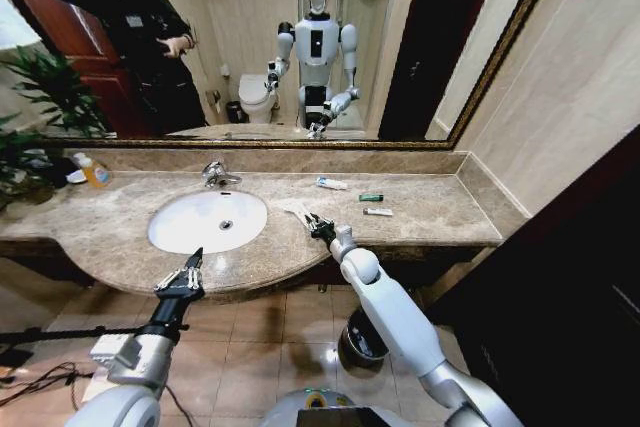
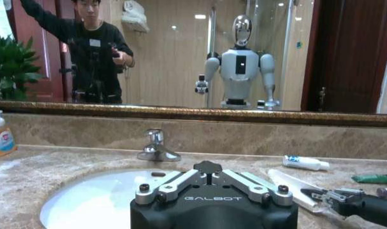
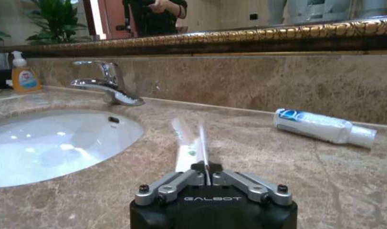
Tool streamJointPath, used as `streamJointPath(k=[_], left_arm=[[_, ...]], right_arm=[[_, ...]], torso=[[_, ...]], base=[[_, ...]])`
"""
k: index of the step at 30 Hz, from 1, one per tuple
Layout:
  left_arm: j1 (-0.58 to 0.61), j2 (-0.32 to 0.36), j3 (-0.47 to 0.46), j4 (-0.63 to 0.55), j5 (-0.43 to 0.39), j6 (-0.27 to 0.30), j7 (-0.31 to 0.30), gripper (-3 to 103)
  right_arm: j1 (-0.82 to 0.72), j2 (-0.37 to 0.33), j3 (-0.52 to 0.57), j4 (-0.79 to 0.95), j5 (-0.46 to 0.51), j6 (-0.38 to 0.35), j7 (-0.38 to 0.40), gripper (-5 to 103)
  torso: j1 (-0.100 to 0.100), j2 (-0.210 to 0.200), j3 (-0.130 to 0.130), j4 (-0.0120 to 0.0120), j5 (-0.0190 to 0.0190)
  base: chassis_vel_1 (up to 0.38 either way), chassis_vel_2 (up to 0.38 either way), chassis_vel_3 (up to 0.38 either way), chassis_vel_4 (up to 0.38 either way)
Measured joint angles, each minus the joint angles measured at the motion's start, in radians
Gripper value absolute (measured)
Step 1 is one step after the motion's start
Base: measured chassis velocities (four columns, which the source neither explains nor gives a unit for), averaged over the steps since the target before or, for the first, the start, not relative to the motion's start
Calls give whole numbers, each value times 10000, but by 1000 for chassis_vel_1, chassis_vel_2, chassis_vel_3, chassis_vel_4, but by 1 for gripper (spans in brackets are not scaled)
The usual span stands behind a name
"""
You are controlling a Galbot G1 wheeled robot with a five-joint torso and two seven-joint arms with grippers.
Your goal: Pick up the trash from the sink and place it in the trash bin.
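My right gripper (image 1: 315,224) (image 3: 207,168) is closing on the near end of a long flat white wrapper (image 1: 297,211) (image 3: 185,145), a piece of trash that stretches over the counter just right of the sink (image 1: 180,219) (image 3: 47,148). More trash lies on the counter farther right: a white-and-blue tube (image 1: 332,184) (image 3: 320,127), a green packet (image 1: 371,197) and a small white tube (image 1: 378,211). The white basin looks bare around its drain. My left gripper (image 1: 196,257) (image 2: 208,167) hangs shut and holding nothing at the counter's front edge, before the sink. The trash bin (image 1: 352,345) stands on the floor under the counter, partly behind my right arm.
A chrome tap (image 1: 218,175) stands behind the basin. An orange-yellow soap bottle (image 1: 93,169) and a potted plant (image 1: 30,137) are at the counter's left end. A large mirror (image 1: 440,27) backs the counter and a wall closes its right end. Cables lie on the floor at left.
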Motion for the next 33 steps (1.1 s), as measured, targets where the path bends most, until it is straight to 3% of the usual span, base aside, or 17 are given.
streamJointPath(k=[10, 21, 33], left_arm=[[0, 0, 0, 0, 0, 0, 0, 0], [0, 0, 0, 0, 0, 0, 0, 0], [0, 0, 0, 0, 0, 0, 0, 0]], right_arm=[[-86, -195, 48, 498, 126, -8, 106, 0], [-637, -1320, 525, 2060, 980, -504, 345, 0], [-2560, -2798, 2611, 4050, 1821, -646, 1, 0]], torso=[[0, 0, 0, 0, 0], [0, 0, 0, 0, 2], [0, 0, -1, 0, 1]], base=[[0, 0, 0, 0], [0, 0, 0, 0], [0, 0, 0, 0]])
